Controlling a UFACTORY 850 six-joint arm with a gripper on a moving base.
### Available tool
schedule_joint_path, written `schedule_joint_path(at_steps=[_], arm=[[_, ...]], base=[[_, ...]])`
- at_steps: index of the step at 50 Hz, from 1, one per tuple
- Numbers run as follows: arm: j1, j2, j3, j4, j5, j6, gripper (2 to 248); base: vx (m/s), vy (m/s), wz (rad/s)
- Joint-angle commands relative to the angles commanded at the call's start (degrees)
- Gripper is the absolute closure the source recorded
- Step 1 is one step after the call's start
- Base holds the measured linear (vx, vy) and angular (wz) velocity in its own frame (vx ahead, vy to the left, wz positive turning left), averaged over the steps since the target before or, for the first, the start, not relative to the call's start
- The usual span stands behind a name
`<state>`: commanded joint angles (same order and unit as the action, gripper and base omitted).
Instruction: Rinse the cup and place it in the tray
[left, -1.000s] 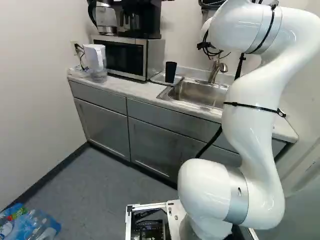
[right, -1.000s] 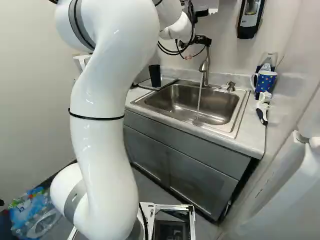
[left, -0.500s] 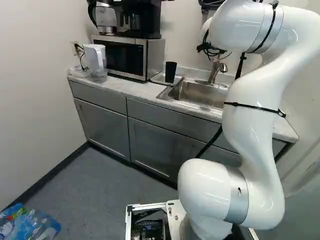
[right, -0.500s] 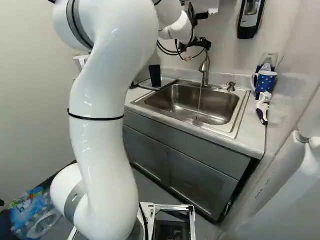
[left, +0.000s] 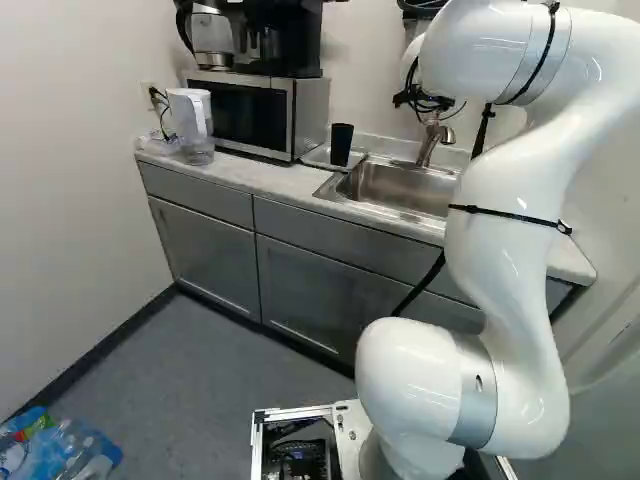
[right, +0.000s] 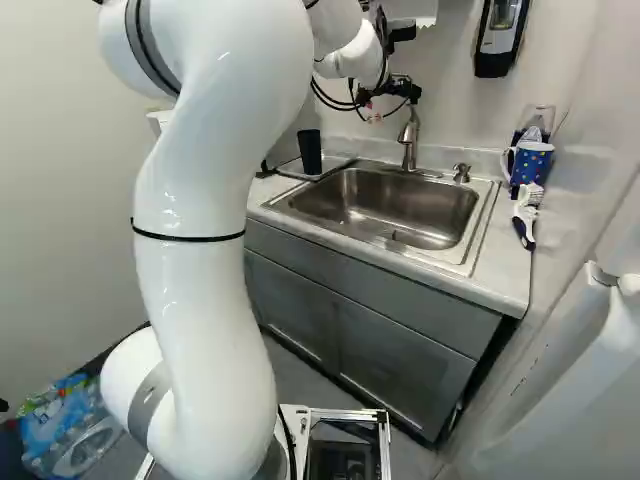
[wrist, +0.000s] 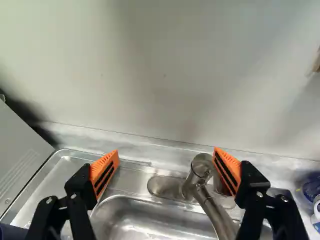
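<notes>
pale wall (wrist: 150, 65) rose behind the steel sink (right: 420, 210). the gripper (right: 392, 92) stood wide open and held nothing, one orange pad (wrist: 228, 171) just beside the faucet (wrist: 215, 207). farther out, the black cup (right: 310, 152) stood in the tray (right: 338, 163) at one side of the sink, and a spotted blue mug (right: 530, 165) at the other.

Counter (left: 275, 180), tray (left: 318, 156), microwave (left: 240, 113), pitcher (left: 188, 112), blue mug (right: 531, 161)

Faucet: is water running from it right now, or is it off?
Off, as far as I can see: in the right base view, no stream falls from the faucet into the sink.
</notes>
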<state>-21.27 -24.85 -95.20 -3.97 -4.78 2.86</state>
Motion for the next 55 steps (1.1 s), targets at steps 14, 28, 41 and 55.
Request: schedule_joint_path(at_steps=[14, 28, 41, 55], arm=[[0.6, 1.99, 2.4, 0.0, 4.76, 0.0, 3], [1.68, 5.84, 6.95, 0.0, 4.76, 0.0, 3], [2.43, 9.84, 11.55, 0.0, 4.76, 0.0, 3], [2.92, 14.24, 16.44, 0.0, 3.59, 0.0, 3]], base=[[0.0, 0.0, 0.0], [0.0, 0.0, 0.0], [0.0, 0.0, 0.0], [0.0, 0.0, 0.0]])
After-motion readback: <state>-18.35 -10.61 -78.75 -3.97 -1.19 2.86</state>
